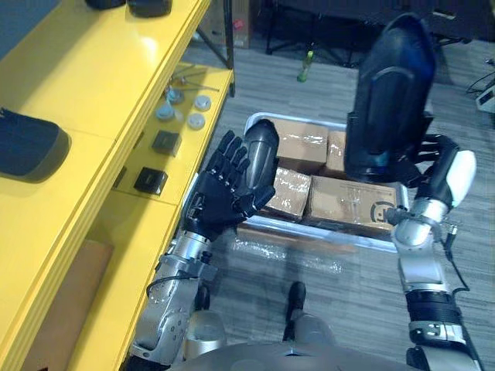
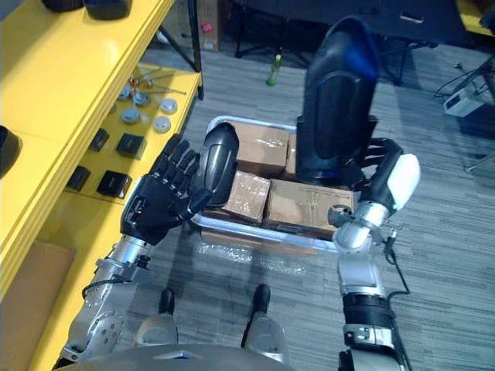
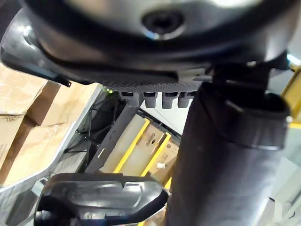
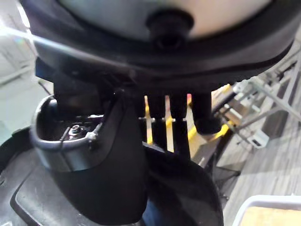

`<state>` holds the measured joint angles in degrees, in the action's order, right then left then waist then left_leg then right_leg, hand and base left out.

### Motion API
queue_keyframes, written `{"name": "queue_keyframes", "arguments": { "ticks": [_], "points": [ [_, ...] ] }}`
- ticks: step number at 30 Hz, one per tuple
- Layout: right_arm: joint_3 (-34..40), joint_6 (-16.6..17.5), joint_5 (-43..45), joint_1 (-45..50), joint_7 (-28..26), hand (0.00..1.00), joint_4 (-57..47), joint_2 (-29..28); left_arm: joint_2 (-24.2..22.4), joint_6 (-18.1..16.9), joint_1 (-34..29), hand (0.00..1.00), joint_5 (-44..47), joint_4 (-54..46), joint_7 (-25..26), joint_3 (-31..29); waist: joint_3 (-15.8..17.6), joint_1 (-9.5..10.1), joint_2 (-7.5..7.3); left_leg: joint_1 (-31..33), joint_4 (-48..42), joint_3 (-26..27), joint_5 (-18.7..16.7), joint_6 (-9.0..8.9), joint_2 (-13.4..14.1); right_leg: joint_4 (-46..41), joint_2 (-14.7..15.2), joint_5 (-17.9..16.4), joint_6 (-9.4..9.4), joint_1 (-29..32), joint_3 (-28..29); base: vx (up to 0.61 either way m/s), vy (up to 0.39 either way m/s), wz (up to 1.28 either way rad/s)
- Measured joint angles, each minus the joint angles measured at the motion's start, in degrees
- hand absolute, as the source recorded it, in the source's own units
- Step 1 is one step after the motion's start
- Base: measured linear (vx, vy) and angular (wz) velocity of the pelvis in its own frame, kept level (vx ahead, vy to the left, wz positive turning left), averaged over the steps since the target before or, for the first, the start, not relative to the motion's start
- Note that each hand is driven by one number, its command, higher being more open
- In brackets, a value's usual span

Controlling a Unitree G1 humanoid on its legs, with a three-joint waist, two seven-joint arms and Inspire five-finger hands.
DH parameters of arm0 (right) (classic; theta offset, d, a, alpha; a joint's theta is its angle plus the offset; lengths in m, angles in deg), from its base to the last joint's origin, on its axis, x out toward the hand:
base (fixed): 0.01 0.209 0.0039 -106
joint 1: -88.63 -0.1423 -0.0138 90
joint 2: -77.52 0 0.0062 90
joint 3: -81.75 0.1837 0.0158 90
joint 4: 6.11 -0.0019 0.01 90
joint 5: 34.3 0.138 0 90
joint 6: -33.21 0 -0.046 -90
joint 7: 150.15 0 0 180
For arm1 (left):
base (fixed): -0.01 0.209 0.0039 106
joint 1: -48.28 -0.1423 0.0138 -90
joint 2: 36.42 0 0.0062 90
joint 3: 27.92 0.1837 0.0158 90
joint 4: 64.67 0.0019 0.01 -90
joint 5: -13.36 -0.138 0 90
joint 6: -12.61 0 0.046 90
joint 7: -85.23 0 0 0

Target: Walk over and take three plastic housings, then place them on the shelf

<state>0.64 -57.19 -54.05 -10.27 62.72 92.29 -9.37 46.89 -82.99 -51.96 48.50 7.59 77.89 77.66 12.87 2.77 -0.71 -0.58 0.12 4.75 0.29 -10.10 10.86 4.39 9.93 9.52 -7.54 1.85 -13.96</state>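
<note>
**A:** Left eye view first: what is the left hand [image 1: 220, 193] doing?

**B:** It is open beside a small housing [image 1: 261, 147], thumb and fingers spread. The dark shell is lying on the boxes at the left side of the bin [image 1: 363, 241].

**A:** And the right hand [image 1: 442, 176]?

**B:** It is clasping a big housing [image 1: 390, 93] by its lower end, fingers curling round the edge and the black thumb sitting outside. That shell is standing tall, above the bin's right half.

**A:** What is lying in the bin?

**B:** Boxes [image 1: 352, 202] of brown card are filling it, packed side by side, and the bin is sitting on the grey floor just beside the shelf [image 1: 93, 69].

**A:** Is anything sitting on the shelf?

**B:** A dark rounded piece [image 1: 29, 145] is resting on the yellow upper level, well apart from both hands. I cannot tell whether it is a housing. Lower down, black blocks [image 1: 165, 142] and grey caps [image 1: 196, 120] are lying near the left hand.
</note>
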Motion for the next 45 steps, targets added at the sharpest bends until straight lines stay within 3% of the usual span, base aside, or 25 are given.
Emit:
{"name": "queue_keyframes", "arguments": {
  "ticks": [6,16,29,38,45],
  "points": [
    [-6.1,6.1,0.0,2.9,3.3,0.0,-5.2,-5.1,-3.2,1.0,3.2,1.0,2.7,9.2,10.5,2.6,-4.0,-1.18,0.61,-1.2,0.0,0.2,0.0,0.1,0.0,0.1,0.0,0.0,-0.02,-1.0,-0.1,-0.04,-0.006,-0.02],
    [-15.5,12.5,-0.1,4.9,4.5,0.0,-6.5,-8.8,-4.4,-0.7,5.3,1.0,3.0,11.8,14.0,6.3,-6.6,-1.4,1.04,-2.5,0.0,0.4,0.3,0.12,0.0,0.4,0.0,-0.2,-0.15,-2.2,-0.3,-0.03,-0.002,-0.01],
    [-24.9,13.5,0.2,6.0,4.1,0.0,-2.5,-10.4,-5.1,-13.2,10.9,1.0,10.6,12.9,10.8,6.5,-9.2,-2.5,0.66,-3.1,0.1,0.4,0.4,0.11,0.0,0.4,0.0,0.0,0.06,-2.7,-0.4,0.0,0.0,0.0],
    [-26.6,13.7,0.9,6.0,4.7,0.0,-2.2,-10.5,-5.1,-14.3,10.8,1.0,13.9,12.6,9.2,6.5,-9.6,-2.46,0.61,-3.7,0.1,0.4,0.4,0.11,0.0,0.5,0.0,-0.1,0.22,-3.2,-0.5,0.0,0.0,0.0],
    [-27.7,13.7,2.4,6.0,5.3,0.0,-2.3,-10.5,-5.7,-14.3,10.8,1.0,9.7,11.5,9.4,6.5,-10.9,-2.49,0.57,-3.8,0.1,0.4,0.3,0.08,0.0,0.5,-0.1,-0.3,0.43,-3.3,-0.6,0.0,0.0,0.0]
  ]
}}
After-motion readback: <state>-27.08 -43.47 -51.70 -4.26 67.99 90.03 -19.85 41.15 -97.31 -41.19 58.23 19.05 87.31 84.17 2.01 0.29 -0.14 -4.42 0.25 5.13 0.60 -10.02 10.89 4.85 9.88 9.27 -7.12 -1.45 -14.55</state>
